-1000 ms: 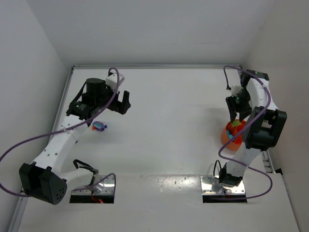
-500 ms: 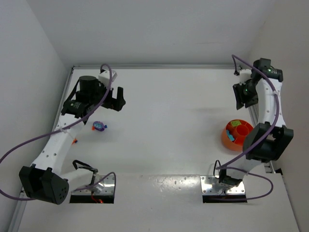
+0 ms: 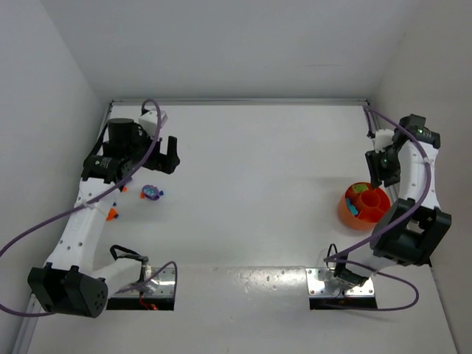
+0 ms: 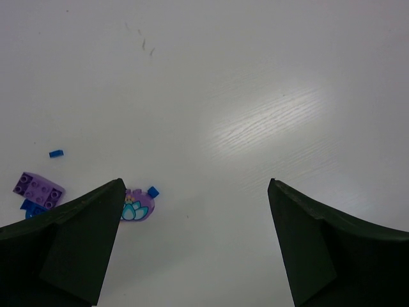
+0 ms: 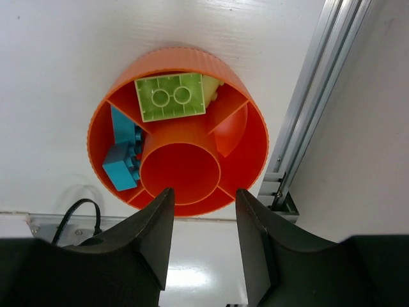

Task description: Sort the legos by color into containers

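Grippers: left gripper [image 4: 195,184] spread wide, empty | right gripper [image 5: 204,192] parted, empty, aimed at round orange plastic divided bowl [image 5: 172,61]

Bright, sharp, glare on table [image 4: 268,121], seemingly overhead

A finger [image 4: 64,249] of the left gripper [image 4: 195,188] hides part of a blue brick [image 4: 28,206] and the edge of a purple piece [image 4: 138,206].

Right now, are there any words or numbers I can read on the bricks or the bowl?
None readable.
The orange bowl, the yellow-green brick and the teal bricks show no writing.
The purple piece bears only a flower picture.
Stud marks, if any, are too small to read.
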Tool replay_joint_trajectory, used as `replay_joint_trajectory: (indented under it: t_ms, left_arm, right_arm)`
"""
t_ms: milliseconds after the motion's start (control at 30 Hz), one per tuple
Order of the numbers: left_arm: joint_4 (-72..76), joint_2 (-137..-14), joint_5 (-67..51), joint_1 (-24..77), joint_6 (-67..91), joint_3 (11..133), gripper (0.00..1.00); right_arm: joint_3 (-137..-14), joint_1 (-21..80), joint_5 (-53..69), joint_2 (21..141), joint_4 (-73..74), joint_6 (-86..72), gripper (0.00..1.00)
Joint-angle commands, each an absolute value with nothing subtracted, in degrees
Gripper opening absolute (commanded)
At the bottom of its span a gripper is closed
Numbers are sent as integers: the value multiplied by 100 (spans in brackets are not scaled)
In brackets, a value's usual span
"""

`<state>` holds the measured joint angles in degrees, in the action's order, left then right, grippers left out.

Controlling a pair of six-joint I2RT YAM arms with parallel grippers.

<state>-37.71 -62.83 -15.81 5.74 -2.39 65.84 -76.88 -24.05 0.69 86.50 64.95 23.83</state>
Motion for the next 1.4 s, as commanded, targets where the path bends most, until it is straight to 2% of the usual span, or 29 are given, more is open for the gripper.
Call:
replay_joint_trajectory:
  t_ms: [0, 133, 333, 400, 467, 500, 567, 700, 733, 933, 1067, 1100, 1367]
  left_arm:
    - [-3999, -6284, -1723, 352, -290, 6776, 100]
    - [-4078, -6161, -1837, 220, -342, 6706, 100]
    - [-4473, -6328, -2143, -351, -553, 6829, 100]
    - [-4544, -6328, -2092, -474, -659, 6890, 100]
    - [-4772, -6521, -2013, -536, -816, 7065, 100]
    - [-4938, -6643, -1900, -536, -922, 7145, 100]
    - [-5062, -6714, -1898, -598, -1464, 7285, 100]
    - [-5570, -6872, -1705, -746, -2757, 7444, 100]
    - [-5685, -6943, -1766, -747, -3047, 7497, 100]
    - [-6021, -7567, -1977, -1080, -4332, 7682, 100]
    - [-5897, -7726, -2065, -1362, -5464, 7331, 100]
    - [-5897, -7778, -2135, -1493, -6154, 7208, 100]
    - [-5914, -8568, -3040, -1696, -8164, 7242, 100]
  right_arm:
    - [-7533, -2566, 255, 8333, 6223, 2628, 43]
    - [-7532, -2795, 430, 8271, 6223, 2751, 43]
    - [-8208, -2848, 1291, 8104, 6275, 2892, 43]
    - [-8314, -2761, 1721, 8051, 6275, 2892, 47]
    - [-8455, -2760, 2292, 8051, 6135, 2796, 56]
    - [-8455, -2760, 2590, 8051, 6022, 2621, 66]
    - [-8673, -2760, 3030, 8191, 5941, 2522, 70]
    - [-9245, -2760, 4381, 8691, 6239, 2776, 91]
    - [-9455, -2708, 4603, 8823, 6379, 2917, 93]
    - [-10221, -2330, 5432, 9975, 7426, 3383, 93]
    - [-10169, -1829, 5099, 10037, 7278, 3445, 93]
    - [-10099, -1593, 5028, 9976, 7008, 3350, 93]
    - [-9801, -581, 4685, 10266, 6409, 1961, 93]
